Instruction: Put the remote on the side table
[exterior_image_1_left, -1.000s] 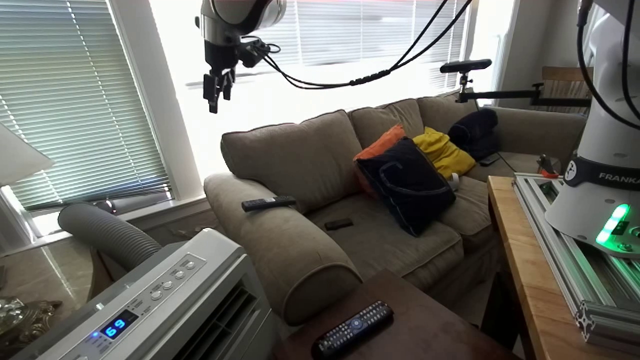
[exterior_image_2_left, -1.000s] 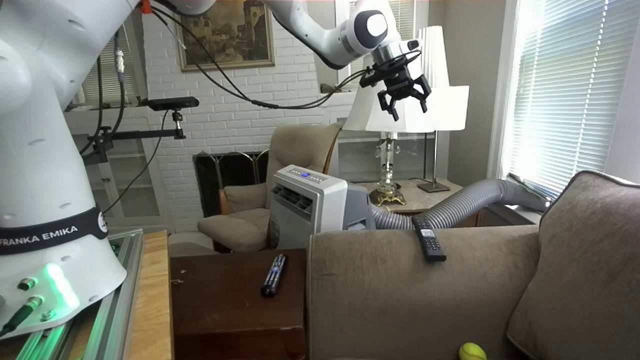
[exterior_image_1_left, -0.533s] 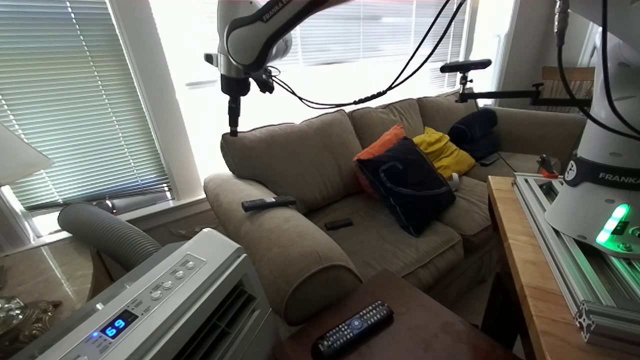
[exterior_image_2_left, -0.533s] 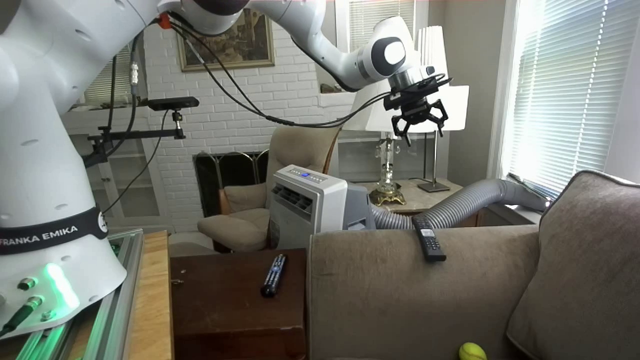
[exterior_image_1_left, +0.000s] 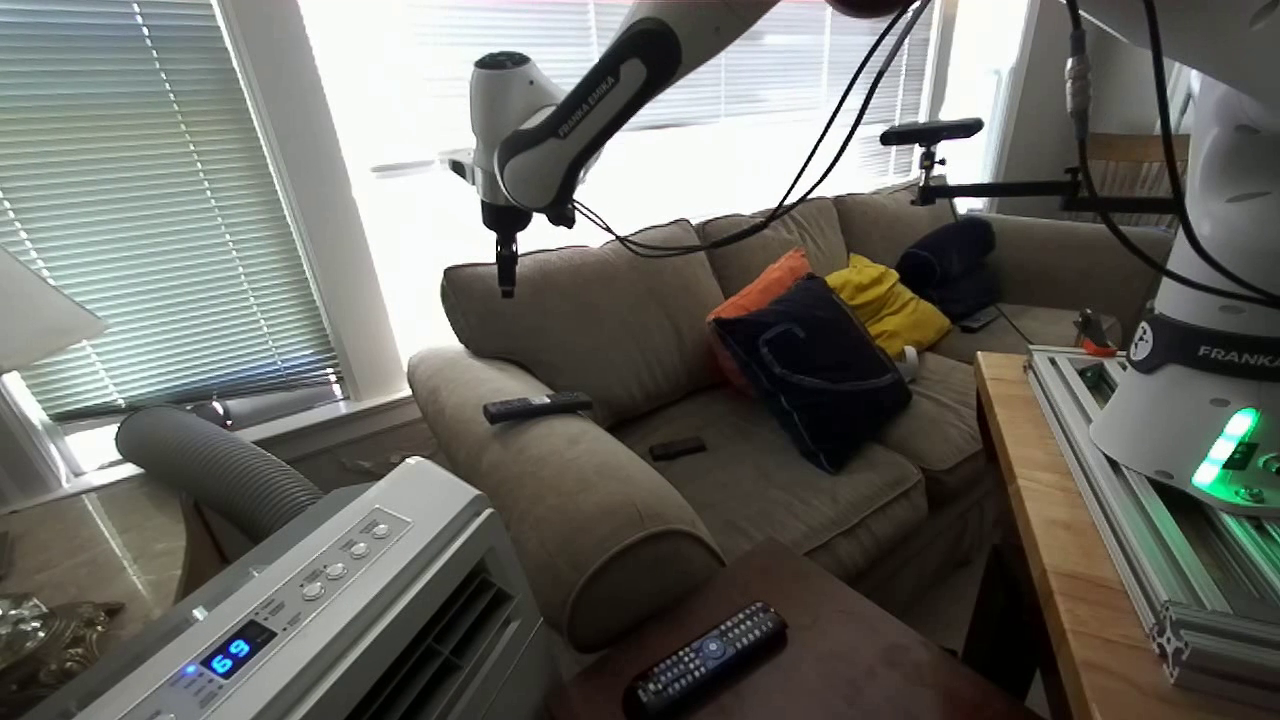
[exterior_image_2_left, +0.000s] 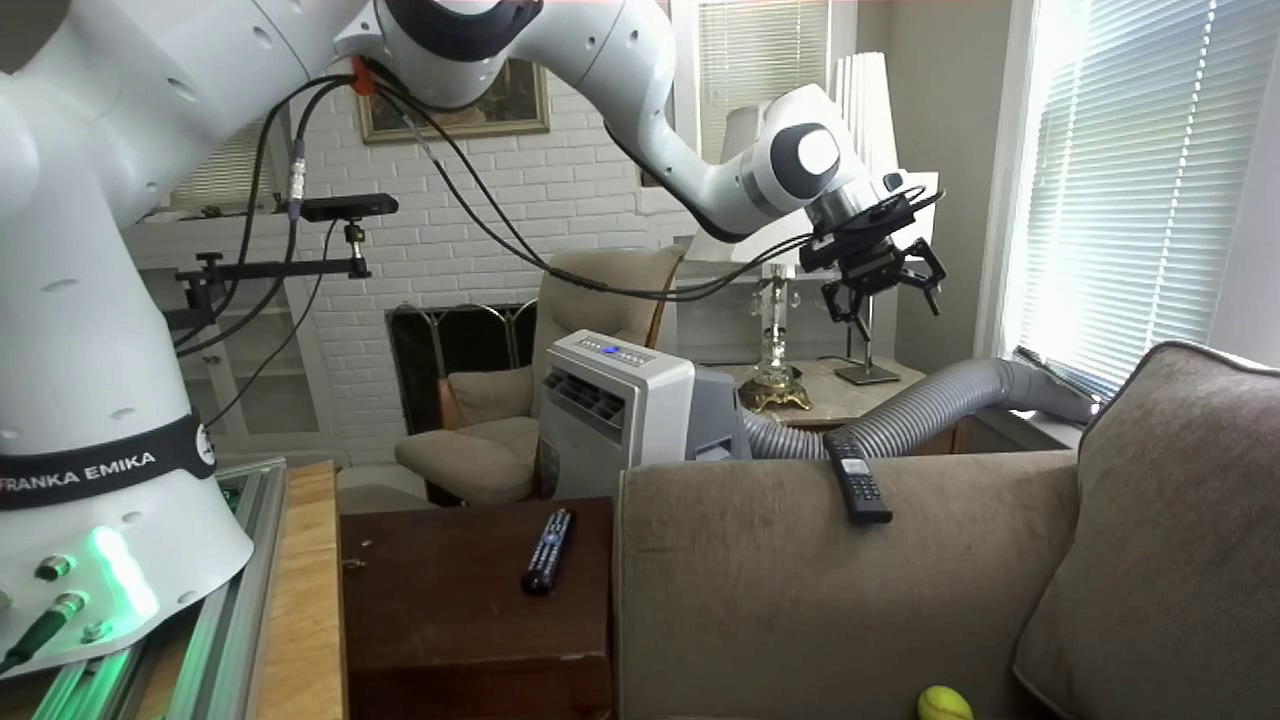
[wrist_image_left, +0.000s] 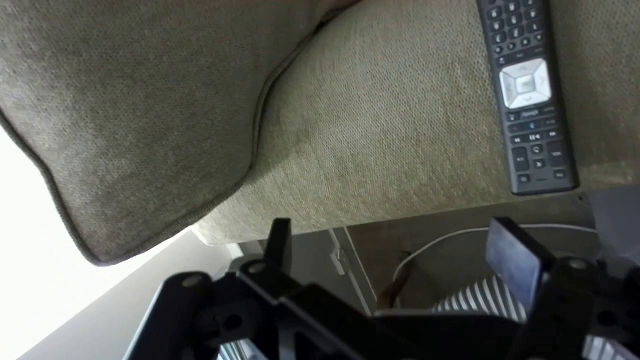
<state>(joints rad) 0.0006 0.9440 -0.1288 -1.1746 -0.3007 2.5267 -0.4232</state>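
Tool (exterior_image_2_left: 900, 322): jaws parted, in the air; lower than a second ago in both exterior views.
Small black remote (exterior_image_1_left: 677, 448): on the sofa seat (exterior_image_1_left: 740, 505), unmoved.
Silver-pad remote (wrist_image_left: 531, 120): on the sofa arm (exterior_image_2_left: 720, 580), unmoved.
Table (exterior_image_2_left: 440, 600): just beside the sofa arm; carries a remote with pale buttons (exterior_image_1_left: 708, 660), unmoved.

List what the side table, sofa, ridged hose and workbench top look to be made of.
Side table: probably wood, dark reddish-brown and smooth; no clear grain shows, so laminate is possible.
Sofa: matte woven fabric, its weave plain in the wrist view.
Ridged hose: likely plastic, grey with low sheen, judging by its even ribs and bend.
Workbench top: light wood, apparently smooth; grain shows.
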